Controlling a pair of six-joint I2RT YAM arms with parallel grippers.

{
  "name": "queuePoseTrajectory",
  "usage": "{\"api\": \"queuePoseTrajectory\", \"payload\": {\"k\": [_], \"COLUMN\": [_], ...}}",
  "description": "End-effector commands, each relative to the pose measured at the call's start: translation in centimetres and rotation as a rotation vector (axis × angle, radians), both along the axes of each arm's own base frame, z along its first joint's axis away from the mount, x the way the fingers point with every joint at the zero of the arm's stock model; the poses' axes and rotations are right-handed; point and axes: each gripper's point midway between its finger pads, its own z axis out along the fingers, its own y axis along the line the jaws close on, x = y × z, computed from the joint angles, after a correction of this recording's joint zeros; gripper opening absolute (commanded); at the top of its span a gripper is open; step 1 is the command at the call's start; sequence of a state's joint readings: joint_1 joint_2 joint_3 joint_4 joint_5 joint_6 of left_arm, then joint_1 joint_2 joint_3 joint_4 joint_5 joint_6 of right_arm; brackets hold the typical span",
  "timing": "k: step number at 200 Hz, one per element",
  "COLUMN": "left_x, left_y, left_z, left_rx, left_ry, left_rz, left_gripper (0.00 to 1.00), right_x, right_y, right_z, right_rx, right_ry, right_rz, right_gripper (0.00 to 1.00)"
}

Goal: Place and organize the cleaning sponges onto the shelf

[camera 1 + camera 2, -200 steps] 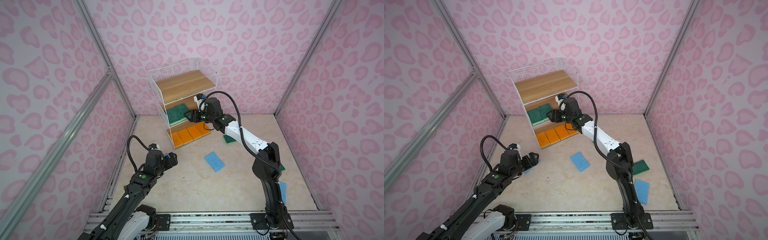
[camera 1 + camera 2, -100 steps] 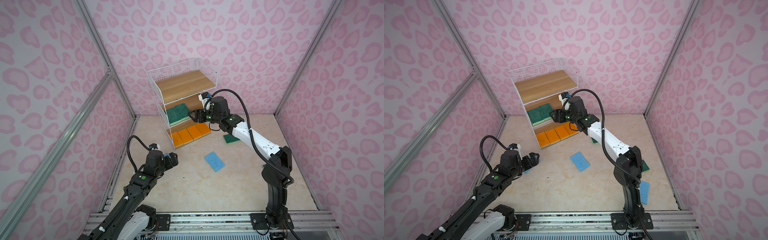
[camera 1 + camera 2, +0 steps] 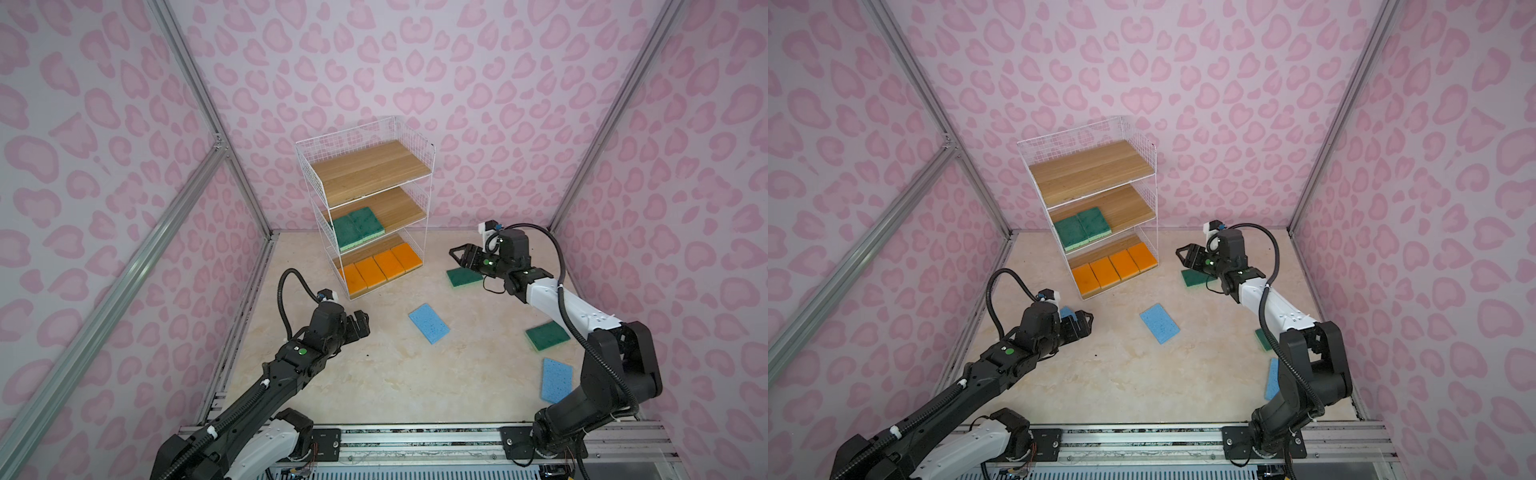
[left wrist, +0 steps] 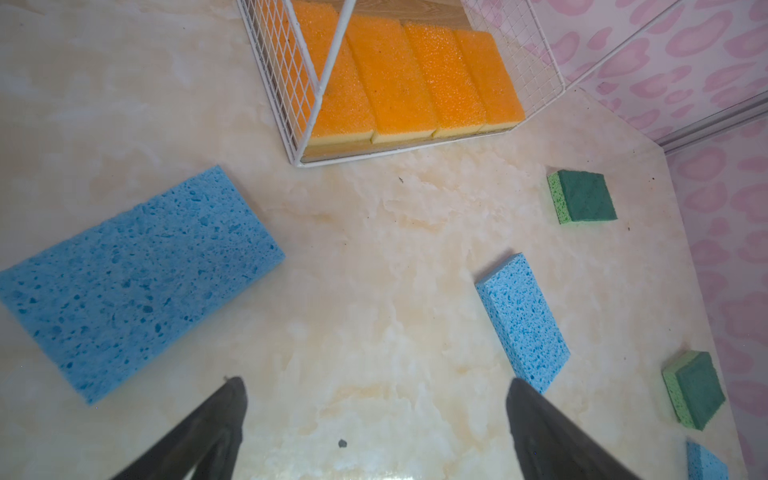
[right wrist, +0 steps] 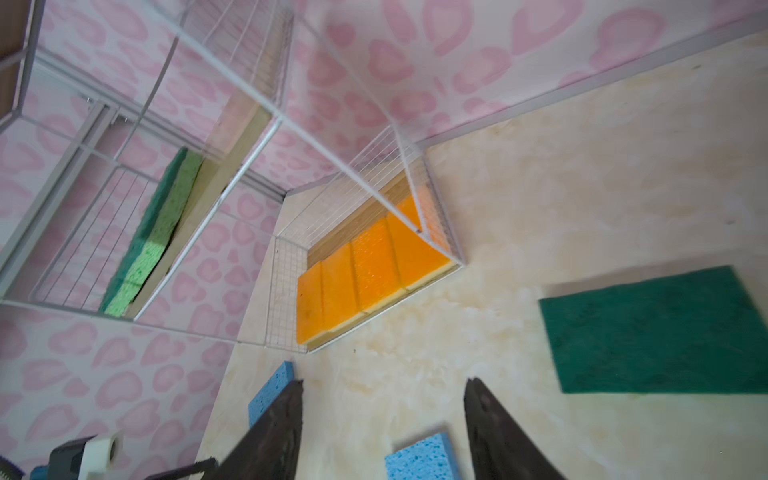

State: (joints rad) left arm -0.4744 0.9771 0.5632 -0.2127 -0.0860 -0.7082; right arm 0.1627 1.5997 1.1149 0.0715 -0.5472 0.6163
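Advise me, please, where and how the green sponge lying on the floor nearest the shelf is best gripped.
Pinch the green sponge across its narrow width, fingers on the two long edges, coming straight down from above. It lies flat on the floor, dark side up, so only its thin sides offer a hold.

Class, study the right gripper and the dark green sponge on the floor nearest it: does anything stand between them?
Nothing visible does. The right gripper hangs open and empty near the dark green sponge, with only bare floor between them.
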Motion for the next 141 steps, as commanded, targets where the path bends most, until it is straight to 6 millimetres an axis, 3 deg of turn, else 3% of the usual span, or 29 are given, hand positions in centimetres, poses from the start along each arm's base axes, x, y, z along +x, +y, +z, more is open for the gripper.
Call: {"api": "queuePoseTrajectory", "payload": {"k": [1, 24, 49, 89, 141], "left_x": [1.0, 1.1, 1.0, 0.7, 0.5], "left_y": [-0.5, -0.8, -0.9, -0.6, -0.8], "left_z": [0.6, 0.0, -0.5, -0.9, -2.0], "left_rx": [-0.023, -0.021, -0.015, -0.005, -0.019], "left_ry": [-0.036, -0.016, -0.001, 0.01, 0.04], "left_rz": [0.017, 0.015, 0.015, 0.021, 0.021], "left_gripper": [0.99, 0.98, 0.98, 0.99, 0.98], "right_x": [1.6, 3.7, 5.4, 7.2, 7.7], "right_y": [-4.3, -8.2, -9.7, -9.9, -8.3], "right_z": [-2.0, -5.5, -8.8, -13.5, -16.6], "right_rx": [0.038, 0.011, -0.069, -0.126, -0.122], "right_ry": [0.041, 0.108, 0.177, 0.278, 0.334], "right_rz": [-0.107, -0.2, -0.225, -0.199, -0.146], "right_gripper": [0.7, 0.72, 0.72, 0.68, 0.63]}}
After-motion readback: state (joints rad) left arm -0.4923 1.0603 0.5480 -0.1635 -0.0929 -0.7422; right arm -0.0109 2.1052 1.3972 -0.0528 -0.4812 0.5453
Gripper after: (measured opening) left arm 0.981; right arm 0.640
